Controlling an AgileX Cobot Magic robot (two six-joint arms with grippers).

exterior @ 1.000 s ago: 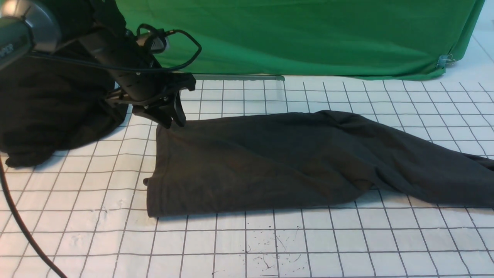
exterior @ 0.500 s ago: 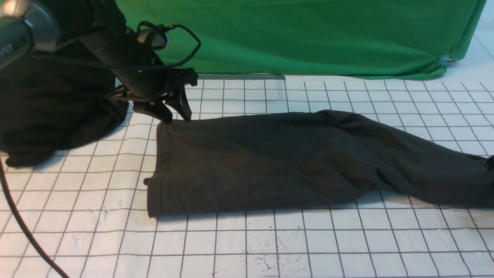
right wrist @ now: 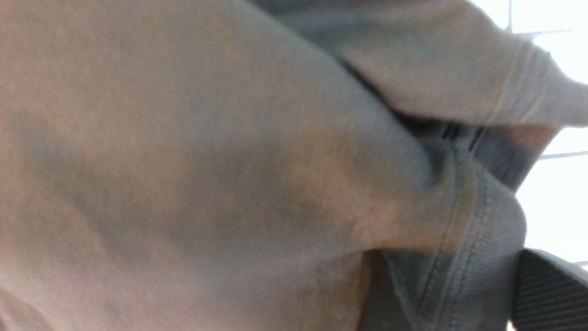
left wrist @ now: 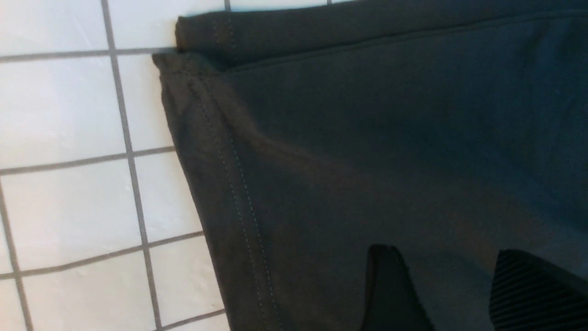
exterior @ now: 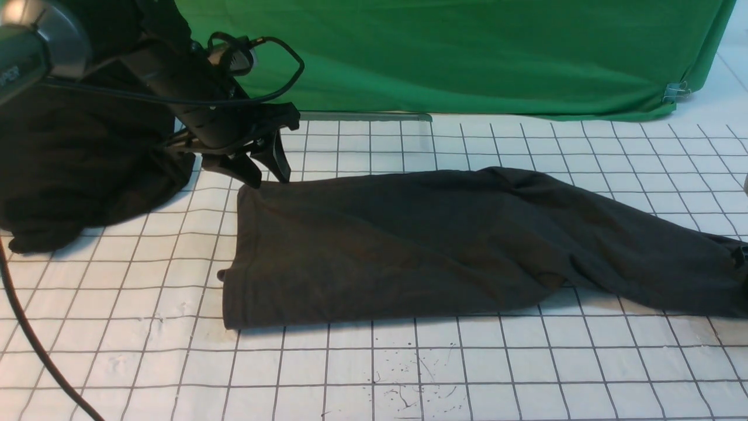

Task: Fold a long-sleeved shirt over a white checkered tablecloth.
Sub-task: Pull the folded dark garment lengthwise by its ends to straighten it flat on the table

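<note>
The long-sleeved shirt (exterior: pixel 421 245) lies as a long dark grey strip across the white checkered tablecloth (exterior: pixel 374 362), hem to the left and a sleeve trailing off to the right. My left gripper (exterior: pixel 270 178) hovers just over the shirt's far left corner, open and holding nothing. In the left wrist view the left gripper (left wrist: pixel 448 280) has both fingers apart above the flat cloth beside the stitched hem (left wrist: pixel 229 184). My right gripper (right wrist: pixel 448 280) is outside the front view. In its wrist view it is open, with a stitched band (right wrist: pixel 477 257) of the shirt lying loose between the fingers.
A blacker heap of cloth (exterior: pixel 82 169) sits at the far left behind my left arm. A green cloth backdrop (exterior: pixel 467 58) closes off the back. A black cable (exterior: pixel 29 339) runs over the tablecloth at the near left. Dark specks (exterior: pixel 409 397) mark the near middle.
My left gripper has opened over the shirt's far left corner. At the right edge the shirt's end has barely moved.
</note>
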